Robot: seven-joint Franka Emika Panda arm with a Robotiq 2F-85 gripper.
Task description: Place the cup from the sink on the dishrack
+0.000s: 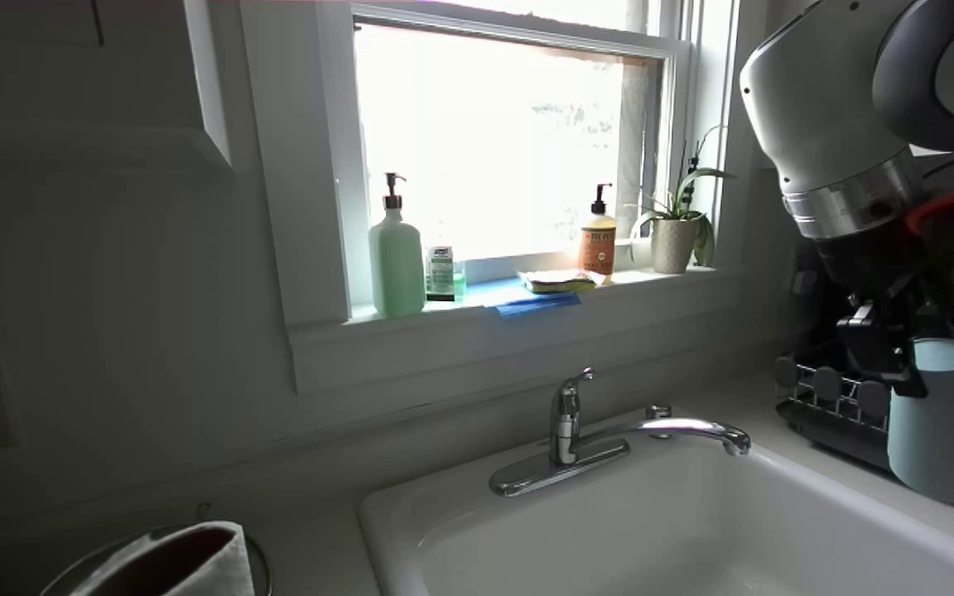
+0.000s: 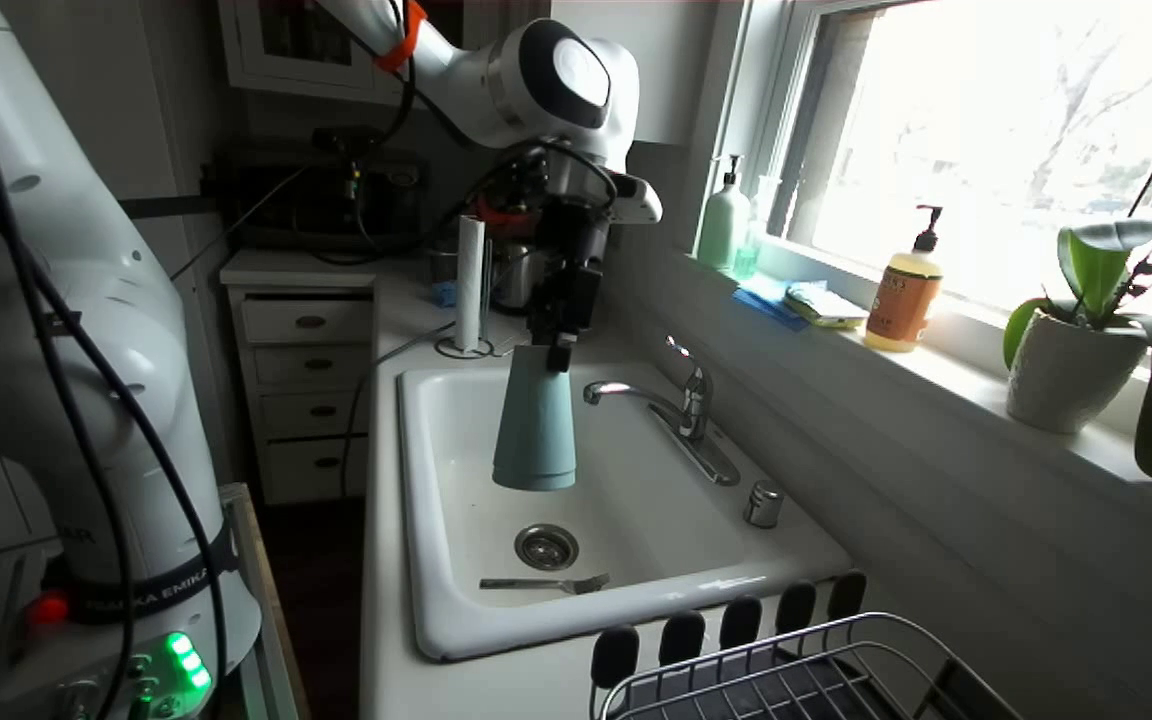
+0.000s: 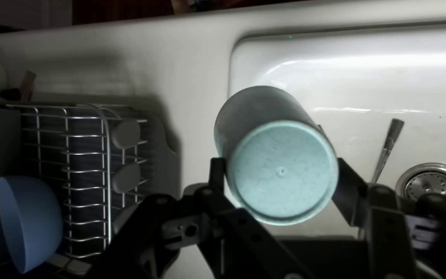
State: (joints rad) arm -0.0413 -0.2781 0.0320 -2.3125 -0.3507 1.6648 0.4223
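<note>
The cup (image 2: 536,425), a pale bluish tapered tumbler, hangs in the air upside down. Its closed base faces up in the wrist view (image 3: 283,170), and its wide end points down. It also shows in an exterior view (image 1: 945,439). My gripper (image 3: 281,167) is shut on the cup near its base, one finger on each side. The gripper also shows in an exterior view (image 2: 558,352). In the wrist view the cup appears over the edge of the white sink (image 3: 269,54). The dark wire dishrack (image 3: 85,171) stands left of it there, apart from the cup.
A blue bowl (image 3: 33,224) sits in the rack. A fork (image 2: 546,583) and the drain (image 2: 546,547) are in the sink. The chrome faucet (image 2: 691,410) reaches over the basin. Soap bottles (image 2: 904,295) and a potted plant (image 2: 1071,370) stand on the windowsill.
</note>
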